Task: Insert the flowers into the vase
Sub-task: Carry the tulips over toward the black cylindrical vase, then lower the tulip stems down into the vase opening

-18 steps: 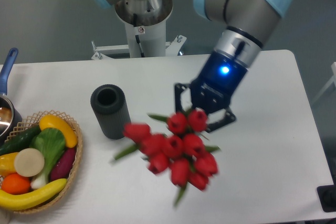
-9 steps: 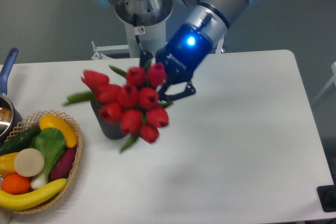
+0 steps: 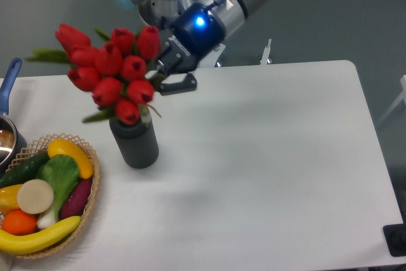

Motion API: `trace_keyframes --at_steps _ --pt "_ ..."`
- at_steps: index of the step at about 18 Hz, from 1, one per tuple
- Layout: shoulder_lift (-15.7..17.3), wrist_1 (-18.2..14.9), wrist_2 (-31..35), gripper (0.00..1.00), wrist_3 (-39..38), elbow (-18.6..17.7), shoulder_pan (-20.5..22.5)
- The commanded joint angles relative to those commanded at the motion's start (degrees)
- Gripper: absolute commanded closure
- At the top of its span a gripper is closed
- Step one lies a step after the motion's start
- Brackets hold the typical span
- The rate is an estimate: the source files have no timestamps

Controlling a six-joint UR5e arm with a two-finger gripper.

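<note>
Flowers (image 3: 111,71) hanging in the air right above the vase (image 3: 134,141), heads leaning to the left, stems hidden behind the blooms. Risk of the stem ends missing the round mouth or pushing the rim, so tipping the vase on the tabletop (image 3: 266,157) toward the wicker basket (image 3: 89,204). Claw (image 3: 170,74) clenched on the flowers, at the stem side.

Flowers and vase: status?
Gripper shut on the flowers, bunch held tilted above the vase. Stems not visibly in the mouth yet. Wicker basket sits left of the vase, clear of the path.
</note>
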Motion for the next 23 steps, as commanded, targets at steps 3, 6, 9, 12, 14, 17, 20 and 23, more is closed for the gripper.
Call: trace_keyframes --at_steps 3,6,9,12,14,17,20,23 --pt "2.37 0.0 -0.09 0.99 2.37 -4.22 0.0" --pt "4.05 0.0 -0.09 0.96 5.19 -7.48 0.09" --pt "4.14 -0.09 -0.01 0.96 6.42 -8.45 0.0" --pt "3.7 -0.09 -0.01 0.96 7.57 -8.63 0.09" --pt "3.53 -0.09 0.17 0.96 8.27 -9.15 0.09" --pt "2.91 -0.18 0.35 0.95 11.25 -10.74 0.09" --pt "2.38 -0.18 0.43 0.95 12.67 -11.7 0.09" --pt "2.21 0.0 0.52 0.95 12.76 -12.06 0.09"
